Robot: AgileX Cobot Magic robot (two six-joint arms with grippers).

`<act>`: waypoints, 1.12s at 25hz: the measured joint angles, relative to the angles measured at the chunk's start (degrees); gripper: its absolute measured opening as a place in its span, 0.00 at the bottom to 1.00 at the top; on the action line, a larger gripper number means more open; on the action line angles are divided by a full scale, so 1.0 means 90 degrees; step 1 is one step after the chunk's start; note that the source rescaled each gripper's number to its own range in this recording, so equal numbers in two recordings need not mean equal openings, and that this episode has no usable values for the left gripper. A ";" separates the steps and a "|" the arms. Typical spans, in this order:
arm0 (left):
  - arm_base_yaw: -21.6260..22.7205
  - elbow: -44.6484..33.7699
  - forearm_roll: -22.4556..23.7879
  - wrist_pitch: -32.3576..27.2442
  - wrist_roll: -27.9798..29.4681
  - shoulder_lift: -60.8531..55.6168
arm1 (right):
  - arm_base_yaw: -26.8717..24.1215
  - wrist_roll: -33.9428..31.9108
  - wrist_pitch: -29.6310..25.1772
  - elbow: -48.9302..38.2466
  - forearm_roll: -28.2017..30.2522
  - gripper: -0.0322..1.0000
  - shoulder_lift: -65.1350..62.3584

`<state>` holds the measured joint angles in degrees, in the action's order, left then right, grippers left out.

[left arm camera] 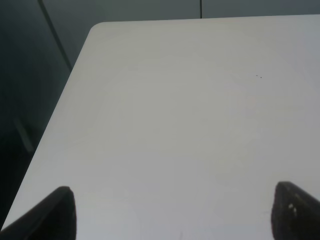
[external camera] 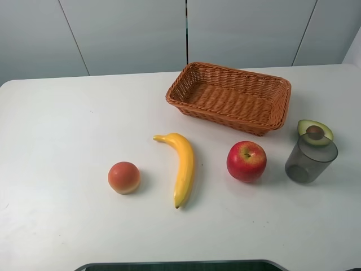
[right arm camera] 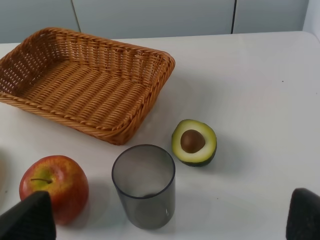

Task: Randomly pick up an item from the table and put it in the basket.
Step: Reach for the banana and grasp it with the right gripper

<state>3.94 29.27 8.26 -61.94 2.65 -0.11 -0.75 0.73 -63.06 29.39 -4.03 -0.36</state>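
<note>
Exterior high: whole banana (external camera: 183,166); wrist views alone: left end effector (left arm camera: 177,210), right end effector (right arm camera: 167,215), both spread.

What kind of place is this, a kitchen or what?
Probably a robot test bench, not a kitchen: bare white table, plain grey wall panels, banana and apple laid out near a basket.
</note>
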 joint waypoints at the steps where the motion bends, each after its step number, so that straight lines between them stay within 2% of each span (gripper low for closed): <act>1: 0.0000 0.0000 0.0000 0.0000 0.0000 0.0000 | 0.0000 0.0000 0.0000 0.0000 0.0000 1.00 0.0000; 21: 0.0000 0.0000 0.0000 0.0000 0.0012 0.0000 | 0.0000 0.0000 0.0000 0.0000 -0.0120 1.00 0.0000; 28: 0.0000 0.0000 0.0000 0.0000 0.0012 0.0000 | 0.0000 0.0067 0.0235 0.0000 -0.0623 1.00 0.0000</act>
<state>3.94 29.27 8.26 -61.94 2.75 -0.11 -0.75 1.34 -60.95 29.39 -9.63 -0.36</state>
